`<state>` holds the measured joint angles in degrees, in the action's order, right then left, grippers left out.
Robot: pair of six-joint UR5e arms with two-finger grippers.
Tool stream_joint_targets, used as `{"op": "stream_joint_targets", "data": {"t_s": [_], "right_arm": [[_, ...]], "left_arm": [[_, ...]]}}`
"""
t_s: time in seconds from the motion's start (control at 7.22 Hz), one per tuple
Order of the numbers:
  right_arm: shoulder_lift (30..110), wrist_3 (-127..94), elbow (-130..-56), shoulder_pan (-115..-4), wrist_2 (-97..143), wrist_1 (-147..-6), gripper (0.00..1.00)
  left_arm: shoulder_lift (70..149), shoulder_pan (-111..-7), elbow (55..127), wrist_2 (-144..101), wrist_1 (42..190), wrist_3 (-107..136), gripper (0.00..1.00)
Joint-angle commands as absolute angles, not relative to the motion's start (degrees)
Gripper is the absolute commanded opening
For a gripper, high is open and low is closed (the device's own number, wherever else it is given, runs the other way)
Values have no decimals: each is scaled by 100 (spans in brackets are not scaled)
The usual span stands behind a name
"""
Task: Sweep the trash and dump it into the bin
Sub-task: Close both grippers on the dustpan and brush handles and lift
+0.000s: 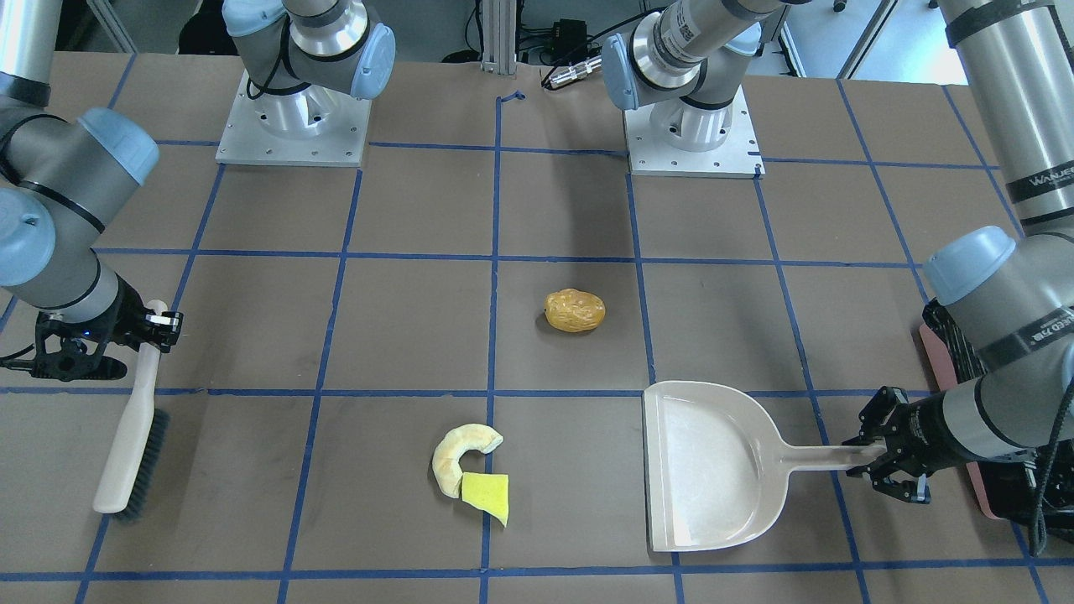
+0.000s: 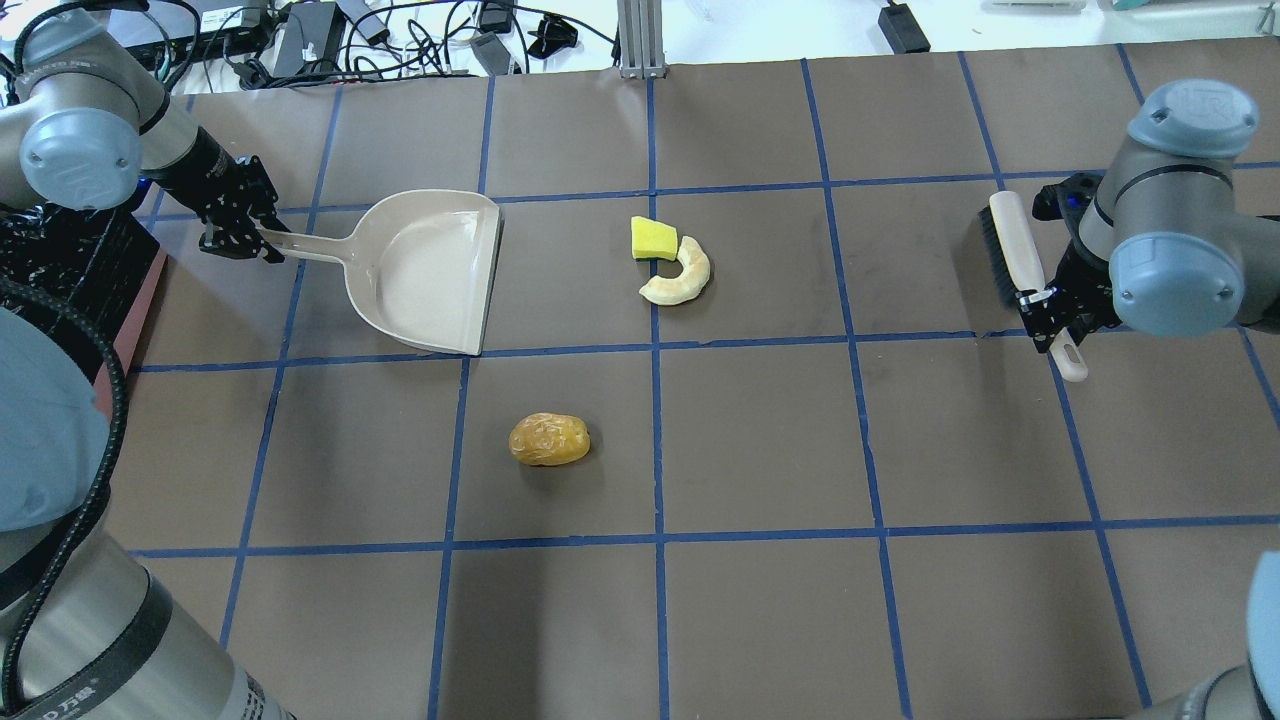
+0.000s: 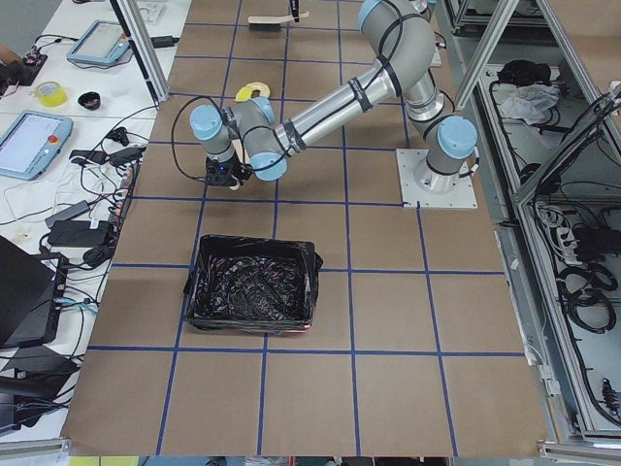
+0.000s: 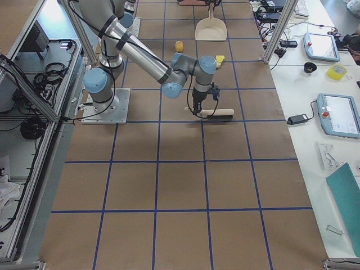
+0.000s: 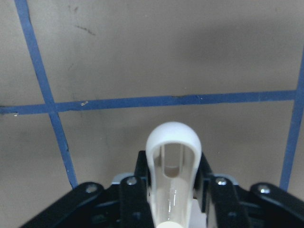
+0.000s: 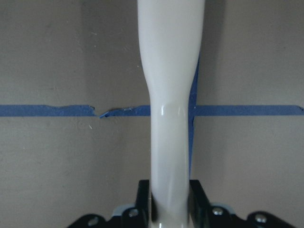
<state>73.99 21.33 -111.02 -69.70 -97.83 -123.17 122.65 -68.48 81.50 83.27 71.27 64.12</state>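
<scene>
Currently, the trash [image 2: 680, 278] lies between the dustpan [image 2: 425, 270], clamped by the left gripper [image 2: 258, 243], and the brush [image 2: 1014, 240], clamped by the right gripper [image 2: 1038, 300].

Brown table [image 2: 760, 440] w/ blue grid lines. Beige dustpan [image 2: 420, 270], cream brush [image 1: 126, 445] w/ dark bristles. Golden-brown lump [image 2: 549, 439], pale slice [image 2: 680, 275], yellow wedge [image 2: 652, 239]. Pink bin [image 3: 254, 242], black-lined.
</scene>
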Motion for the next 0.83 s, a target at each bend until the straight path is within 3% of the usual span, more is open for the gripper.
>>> {"op": "stream_joint_targets", "data": {"t_s": [0.0, 0.28, 0.69], "right_arm": [[7392, 2136, -11092, -6970, -9791, -12313, 8], [7444, 2127, -11074, -6970, -9782, -12296, 0], [7523, 1630, -10952, -7092, -9695, -12287, 0]], "left_arm": [[12182, -6855, 8121, 8341, 7119, 6451, 0], [12164, -6864, 8042, 8402, 7119, 6731, 0], [11954, -6926, 8007, 8621, 7049, 6759, 0]]}}
